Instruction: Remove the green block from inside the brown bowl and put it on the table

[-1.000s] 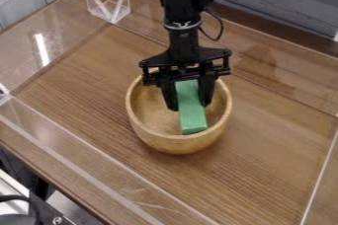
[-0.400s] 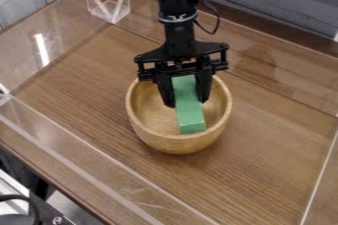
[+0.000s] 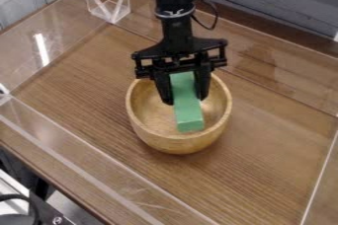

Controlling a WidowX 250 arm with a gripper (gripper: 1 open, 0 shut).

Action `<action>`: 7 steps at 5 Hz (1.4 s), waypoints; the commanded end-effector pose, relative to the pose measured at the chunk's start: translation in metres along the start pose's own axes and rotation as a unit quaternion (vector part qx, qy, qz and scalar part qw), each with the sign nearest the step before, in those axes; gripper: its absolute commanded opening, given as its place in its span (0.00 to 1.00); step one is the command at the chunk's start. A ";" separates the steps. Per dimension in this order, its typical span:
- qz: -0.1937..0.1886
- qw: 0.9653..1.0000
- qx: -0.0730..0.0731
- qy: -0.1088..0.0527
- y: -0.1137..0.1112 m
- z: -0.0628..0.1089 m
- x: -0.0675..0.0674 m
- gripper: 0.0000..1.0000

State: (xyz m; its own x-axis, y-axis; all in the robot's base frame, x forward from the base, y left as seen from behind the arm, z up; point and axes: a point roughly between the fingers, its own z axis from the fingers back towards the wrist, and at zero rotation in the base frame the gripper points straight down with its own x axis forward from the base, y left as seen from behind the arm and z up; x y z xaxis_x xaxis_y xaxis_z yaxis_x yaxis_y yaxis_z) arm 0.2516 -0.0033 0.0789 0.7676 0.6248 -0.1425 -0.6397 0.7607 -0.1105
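The brown bowl (image 3: 158, 133) sits near the middle of the table (image 3: 79, 91). Over its far half hangs my gripper (image 3: 185, 89), pointing straight down and shut on the upper end of the green block (image 3: 191, 113). The block is tilted, its top between the black fingers (image 3: 166, 87) and its lower end inside the bowl close to the bottom. I cannot tell whether that lower end still touches the wood. The black arm rises from the gripper toward the top of the view.
Low clear plastic walls (image 3: 53, 142) run round the tabletop. A clear plastic stand (image 3: 109, 6) sits at the back left. Bare wood lies left and right of the bowl.
The gripper has risen a little with the green block in it, drawing the block higher out of the bowl. The bowl has stayed in place.
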 end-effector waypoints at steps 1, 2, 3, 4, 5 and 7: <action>0.000 1.000 -0.019 -0.022 0.000 0.017 0.002 0.00; 0.002 0.999 -0.022 -0.023 0.003 0.020 0.003 0.00; 0.003 0.999 -0.026 -0.024 0.005 0.023 0.003 0.00; 0.003 0.999 -0.030 -0.025 0.007 0.026 0.004 0.00; 0.000 0.999 -0.034 -0.026 0.009 0.029 0.004 0.00; -0.003 0.999 -0.041 -0.028 0.011 0.032 0.005 0.00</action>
State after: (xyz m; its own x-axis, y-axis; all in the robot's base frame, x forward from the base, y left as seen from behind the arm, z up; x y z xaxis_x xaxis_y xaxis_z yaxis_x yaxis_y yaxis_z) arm 0.2459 0.0109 0.0916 0.7693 0.6217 -0.1473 -0.6388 0.7532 -0.1571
